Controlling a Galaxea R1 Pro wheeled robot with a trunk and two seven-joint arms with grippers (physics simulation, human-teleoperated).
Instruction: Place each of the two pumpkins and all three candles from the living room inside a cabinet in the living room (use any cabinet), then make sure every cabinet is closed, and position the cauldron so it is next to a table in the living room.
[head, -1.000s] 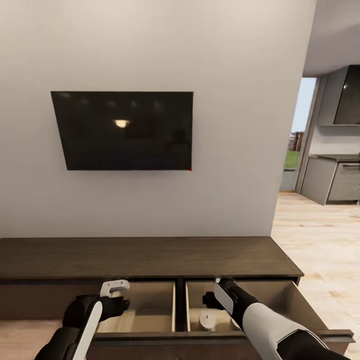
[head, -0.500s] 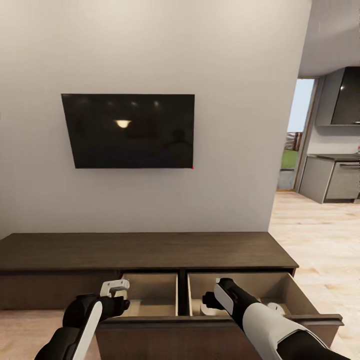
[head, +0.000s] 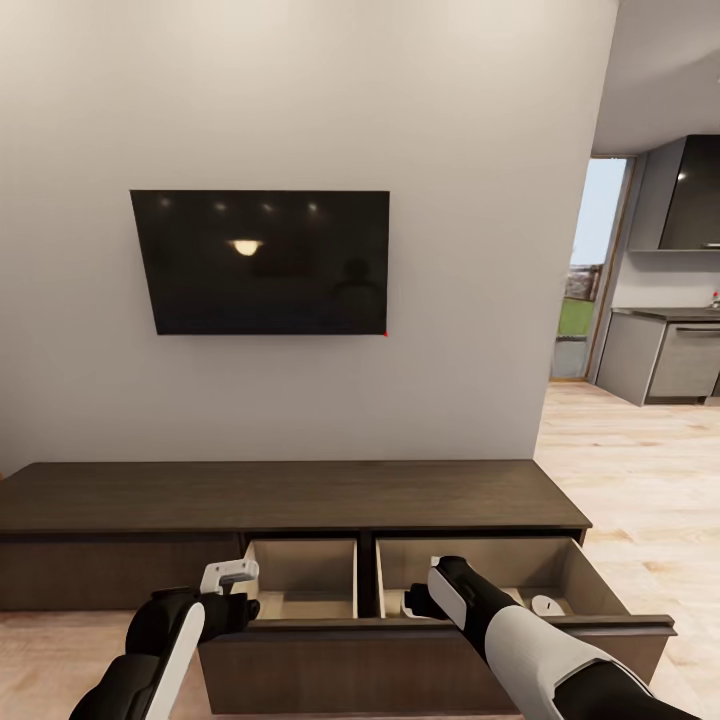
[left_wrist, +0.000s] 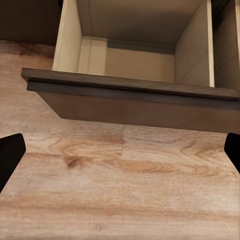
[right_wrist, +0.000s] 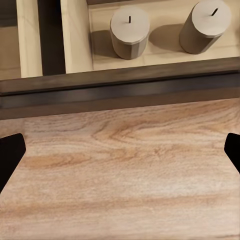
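In open cabinet (head: 300, 495) drawer: two candles (right_wrist: 130, 31) upright, wicks up. Both arms' fingers (right_wrist: 11, 152) spread, empty.

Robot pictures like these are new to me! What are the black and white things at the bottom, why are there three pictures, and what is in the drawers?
The black and white things are the robot's two arms. The big picture comes from a camera on its head. It shows the left gripper and the right gripper near a long brown cabinet under a TV. The other two pictures come from small cameras on its wrists, looking down past the jaws, which stand wide apart and hold nothing. The cabinet's drawers are pulled open. In the right wrist view, two white candles stand upright in one drawer. The drawer in the left wrist view looks empty, as far as it shows.
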